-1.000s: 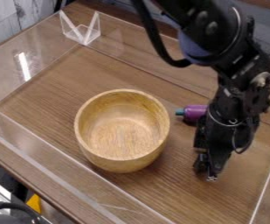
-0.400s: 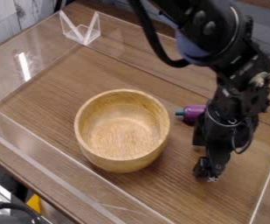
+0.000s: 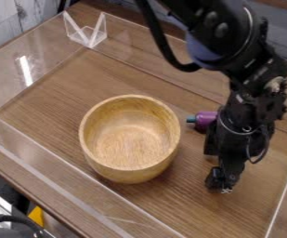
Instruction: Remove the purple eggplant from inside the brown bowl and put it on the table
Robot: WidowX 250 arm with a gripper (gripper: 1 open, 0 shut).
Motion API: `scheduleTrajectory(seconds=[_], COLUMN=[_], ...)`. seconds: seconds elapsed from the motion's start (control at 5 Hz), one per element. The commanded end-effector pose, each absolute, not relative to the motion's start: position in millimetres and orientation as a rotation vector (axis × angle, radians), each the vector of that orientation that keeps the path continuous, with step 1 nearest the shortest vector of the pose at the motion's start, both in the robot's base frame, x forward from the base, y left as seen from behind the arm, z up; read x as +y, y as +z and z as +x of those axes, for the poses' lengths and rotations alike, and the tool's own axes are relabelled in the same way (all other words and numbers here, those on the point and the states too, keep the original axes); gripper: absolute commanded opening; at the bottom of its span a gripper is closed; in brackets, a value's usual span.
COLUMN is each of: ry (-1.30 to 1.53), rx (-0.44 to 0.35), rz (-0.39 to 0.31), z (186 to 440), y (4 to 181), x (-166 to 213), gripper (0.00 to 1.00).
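Clearly our jaws [image 3: 220,182] stand spread as wide as they go and hold nothing, pointing straight down with their tips close to the bench [image 3: 71,88], which we read as the posture of a release already made, not a grasp about to begin. Just behind and above the jaws, partly hidden by the black arm [image 3: 239,112], the purple eggplant [image 3: 205,119] lies on the bench, only its purple end and a bit of teal cap showing, so we cannot tell its full lie. It sits just beside the outer wall of the brown bowl [image 3: 131,139], which stands to the jaws' left with nothing in it. We judge the task essentially done: the eggplant is out of the bowl and resting on wood, and what remains is lifting clear without nudging it.
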State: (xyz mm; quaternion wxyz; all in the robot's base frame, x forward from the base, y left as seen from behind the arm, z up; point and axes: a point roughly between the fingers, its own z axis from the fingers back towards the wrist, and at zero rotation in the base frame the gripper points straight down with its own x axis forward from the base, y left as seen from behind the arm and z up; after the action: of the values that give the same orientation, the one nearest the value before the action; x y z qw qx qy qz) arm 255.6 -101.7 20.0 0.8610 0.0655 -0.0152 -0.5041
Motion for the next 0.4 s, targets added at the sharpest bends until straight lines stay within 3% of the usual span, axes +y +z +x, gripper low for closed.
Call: scheduleTrajectory(seconds=[0.0, 0.2], ry=[-1.061, -1.050], rx=[-0.057, -0.056], rz=[0.137, 0.134], z=[255.1, 254.3], y=[24.8, 23.8], x=[-106.9, -107.1], gripper=[1.00, 1.00])
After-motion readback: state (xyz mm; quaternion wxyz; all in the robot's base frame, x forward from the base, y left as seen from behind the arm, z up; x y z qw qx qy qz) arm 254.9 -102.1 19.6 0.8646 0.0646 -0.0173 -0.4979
